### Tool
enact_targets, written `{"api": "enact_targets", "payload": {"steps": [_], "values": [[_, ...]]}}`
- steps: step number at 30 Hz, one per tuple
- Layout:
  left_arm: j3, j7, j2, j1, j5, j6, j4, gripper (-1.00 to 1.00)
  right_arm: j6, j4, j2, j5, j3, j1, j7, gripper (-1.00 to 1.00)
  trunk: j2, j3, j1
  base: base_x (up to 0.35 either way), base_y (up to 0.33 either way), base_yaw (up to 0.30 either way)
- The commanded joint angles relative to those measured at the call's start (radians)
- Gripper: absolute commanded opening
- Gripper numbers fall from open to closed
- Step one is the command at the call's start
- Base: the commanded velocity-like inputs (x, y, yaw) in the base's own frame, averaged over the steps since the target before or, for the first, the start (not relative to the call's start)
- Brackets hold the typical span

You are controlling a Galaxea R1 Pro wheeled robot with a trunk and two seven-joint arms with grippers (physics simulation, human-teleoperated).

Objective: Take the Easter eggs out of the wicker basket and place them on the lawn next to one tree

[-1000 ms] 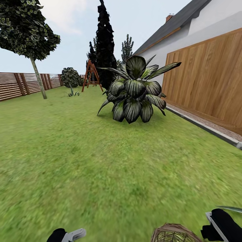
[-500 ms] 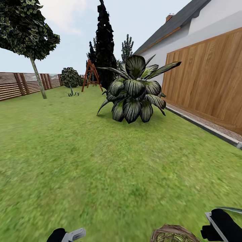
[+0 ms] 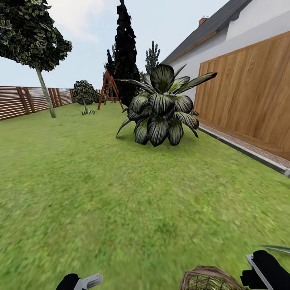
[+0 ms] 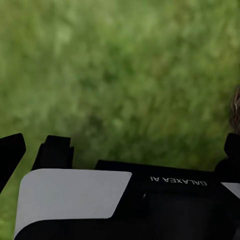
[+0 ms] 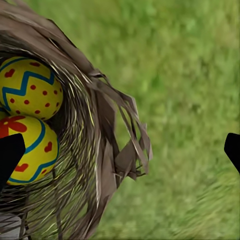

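Nothing had moved; we held our wide-open, empty right pincer (image 5: 120,150) beside the basket (image 5: 107,150), three eggs (image 5: 30,87) inside, ready to reach in.

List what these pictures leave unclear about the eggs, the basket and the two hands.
- Third egg: the right wrist view shows two Easter eggs and a sliver of the third inside the wicker basket; the basket wall and the picture edge hide the rest.
- Basket in the head view: just its rim, cut off by the bottom edge.
- Right hand: two dark fingertips at the picture's sides, wide apart.
- Left hand: cut off by the edge; open, fingertips wide apart.
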Motion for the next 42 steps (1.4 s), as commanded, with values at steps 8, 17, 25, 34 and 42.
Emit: {"api": "enact_targets", "payload": {"steps": [8, 17, 25, 34, 42], "values": [[0.005, 0.003, -0.001, 0.000, 0.006, 0.005, -0.002, 1.00, 0.004, -0.001, -0.002, -0.003, 0.006, -0.001, 0.001, 1.00, -0.057, -0.026, 0.031, 0.000, 0.000, 0.000], [0.007, 0.002, 0.001, 0.000, 0.006, 0.005, -0.004, 1.00, 0.004, -0.002, -0.001, -0.003, 0.008, -0.001, 0.001, 1.00, -0.120, -0.054, 0.065, 0.000, 0.000, 0.000], [0.012, 0.008, 0.012, 0.000, 0.004, 0.011, -0.226, 1.00, 0.004, 0.002, 0.001, -0.003, 0.009, -0.001, 0.001, 1.00, -0.176, -0.079, 0.096, 0.000, 0.000, 0.000], [0.014, 0.013, 0.013, -0.024, 0.004, 0.059, -0.488, 1.00, 0.004, 0.002, 0.000, -0.002, 0.007, -0.001, 0.000, 1.00, -0.239, -0.108, 0.130, 0.000, 0.000, 0.000], [0.013, 0.013, 0.005, -0.040, 0.004, 0.059, -0.472, 1.00, 0.004, 0.001, -0.001, -0.002, 0.006, -0.001, 0.000, 1.00, -0.295, -0.133, 0.161, 0.000, 0.000, 0.000]]}}
